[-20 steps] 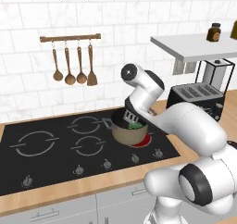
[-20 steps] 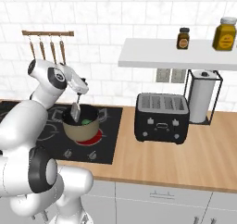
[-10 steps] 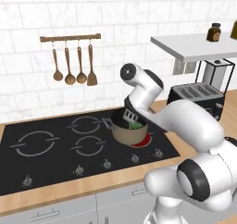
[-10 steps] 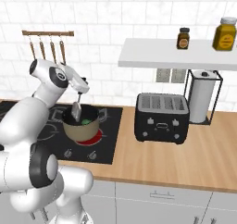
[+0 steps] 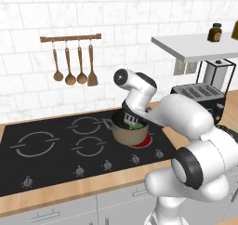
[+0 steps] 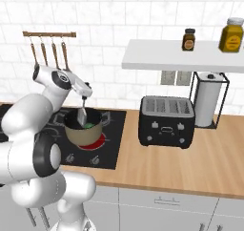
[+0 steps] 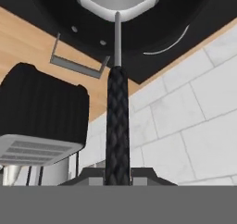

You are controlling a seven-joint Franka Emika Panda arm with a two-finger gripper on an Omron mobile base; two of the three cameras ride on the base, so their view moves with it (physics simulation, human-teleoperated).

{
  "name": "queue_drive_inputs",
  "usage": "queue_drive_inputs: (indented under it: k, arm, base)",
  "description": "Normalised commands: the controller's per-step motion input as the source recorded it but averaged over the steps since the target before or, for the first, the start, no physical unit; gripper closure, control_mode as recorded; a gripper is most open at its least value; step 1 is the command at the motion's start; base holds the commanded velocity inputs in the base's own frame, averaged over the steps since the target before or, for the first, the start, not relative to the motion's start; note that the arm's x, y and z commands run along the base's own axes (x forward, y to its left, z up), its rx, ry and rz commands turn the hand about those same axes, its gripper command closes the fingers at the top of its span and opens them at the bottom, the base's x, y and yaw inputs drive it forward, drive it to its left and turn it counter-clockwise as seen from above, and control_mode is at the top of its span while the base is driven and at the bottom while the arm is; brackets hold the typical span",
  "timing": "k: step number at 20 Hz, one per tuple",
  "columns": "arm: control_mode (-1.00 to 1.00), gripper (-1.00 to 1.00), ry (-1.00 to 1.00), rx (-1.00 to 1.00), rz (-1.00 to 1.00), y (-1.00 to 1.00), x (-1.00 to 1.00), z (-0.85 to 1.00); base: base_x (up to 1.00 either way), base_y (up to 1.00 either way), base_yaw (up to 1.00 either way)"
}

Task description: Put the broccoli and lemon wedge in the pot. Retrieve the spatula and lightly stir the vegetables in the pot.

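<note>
Gripper (image 7: 117, 177) clamped on spatula (image 7: 116, 102) with ribbed black handle, flat silver head, round tan pot (image 6: 84, 132)

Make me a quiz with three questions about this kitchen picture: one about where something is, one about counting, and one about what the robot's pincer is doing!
1. Where does the pot stand?
A. on the cooktop
B. on the shelf
C. beside the paper towel roll

2. How many wooden utensils hang on the wall rail?
A. two
B. four
C. six

3. What is the pincer doing?
A. open above the toaster
B. shut on nothing
C. shut on the spatula

Answers:
1. A, the pot sits on the black cooktop, over a red glowing burner.
2. B, four brown utensils hang in a row.
3. C, the spatula has its black handle running up from between the pincer's tips, its head down at the pot.
</note>
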Motion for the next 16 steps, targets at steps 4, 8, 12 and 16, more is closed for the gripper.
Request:
queue_drive_inputs:
  k: [4, 8, 12, 16]
  arm:
    - [-1.00, 1.00, 0.01, -0.10, 0.00, 0.15, 0.16, -0.37]
    - [-1.00, 1.00, 0.00, -0.11, 0.00, 0.16, 0.14, -0.41]
    - [-1.00, 1.00, 0.00, -0.08, 0.00, 0.06, 0.04, -0.32]
    - [-1.00, 1.00, 0.00, -0.02, 0.00, 0.00, 0.00, -0.06]
  base:
    - [0.00, 0.00, 0.00]
    - [0.00, 0.00, 0.00]
    - [0.00, 0.00, 0.00]
    - [0.00, 0.00, 0.00]
